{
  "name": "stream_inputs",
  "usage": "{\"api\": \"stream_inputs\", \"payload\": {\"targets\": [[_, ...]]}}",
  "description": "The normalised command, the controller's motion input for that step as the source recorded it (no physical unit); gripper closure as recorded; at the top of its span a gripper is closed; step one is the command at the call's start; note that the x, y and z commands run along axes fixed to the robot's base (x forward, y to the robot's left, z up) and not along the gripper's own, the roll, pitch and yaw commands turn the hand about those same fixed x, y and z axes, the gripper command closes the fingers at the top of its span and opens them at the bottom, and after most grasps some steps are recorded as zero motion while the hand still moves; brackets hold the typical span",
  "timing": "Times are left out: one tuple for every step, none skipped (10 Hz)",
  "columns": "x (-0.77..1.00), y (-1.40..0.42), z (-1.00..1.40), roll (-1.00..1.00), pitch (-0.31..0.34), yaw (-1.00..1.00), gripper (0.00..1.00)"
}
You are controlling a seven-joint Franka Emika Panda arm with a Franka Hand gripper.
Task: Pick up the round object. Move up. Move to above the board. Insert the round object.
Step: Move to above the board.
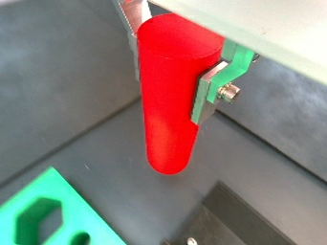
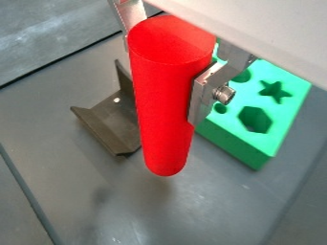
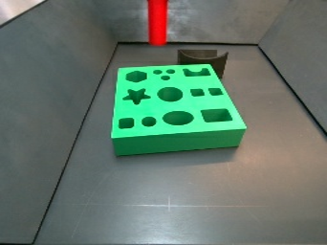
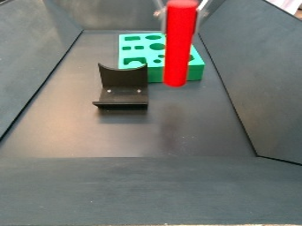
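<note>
My gripper [image 1: 173, 57] is shut on the round object, a tall bright-red cylinder peg [image 1: 169, 105], and holds it upright by its upper part, clear of the floor. The silver fingers [image 2: 205, 91] clamp both its sides in both wrist views. The peg [image 2: 163, 105] hangs over dark floor beside the green board [image 2: 262, 120], not over it. In a side view the peg [image 3: 157, 21] shows high beyond the board's [image 3: 173, 105] far edge, with the gripper out of frame. In a side view the peg [image 4: 179, 44] hangs in front of the board [image 4: 139, 48].
A dark fixture with an arched notch [image 4: 120, 86] stands on the floor near the board, close to the peg; it also shows in a wrist view [image 2: 109, 120] and a side view [image 3: 202, 59]. Sloped grey walls [image 4: 35, 62] enclose the floor.
</note>
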Motion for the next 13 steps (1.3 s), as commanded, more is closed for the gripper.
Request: {"api": "stream_inputs", "payload": {"targets": [[-0.41, -0.01, 1.00, 0.01, 0.001, -0.05, 1.00], [-0.35, 0.00, 1.00, 0.01, -0.003, -0.05, 1.00], [-0.20, 0.01, 0.78, 0.00, 0.022, -0.04, 1.00], [-0.12, 0.01, 0.58, 0.00, 0.036, -0.04, 1.00], [-0.07, 0.02, 0.39, -0.01, 0.047, -0.04, 1.00], [-0.03, 0.02, 0.20, -0.01, 0.066, -0.04, 1.00], [0.13, -1.00, 0.20, 0.01, 0.266, -0.20, 1.00], [0.13, -1.00, 0.20, 0.02, 0.258, -0.18, 1.00], [0.13, -1.00, 0.21, 0.02, 0.202, -0.06, 1.00], [0.14, -1.00, 0.20, 0.00, 0.163, -0.04, 1.00], [0.14, -1.00, 0.20, -0.02, 0.114, -0.01, 1.00], [0.15, -1.00, 0.21, -0.02, 0.102, -0.01, 1.00], [0.15, -1.00, 0.21, -0.01, 0.101, 0.00, 1.00]]}}
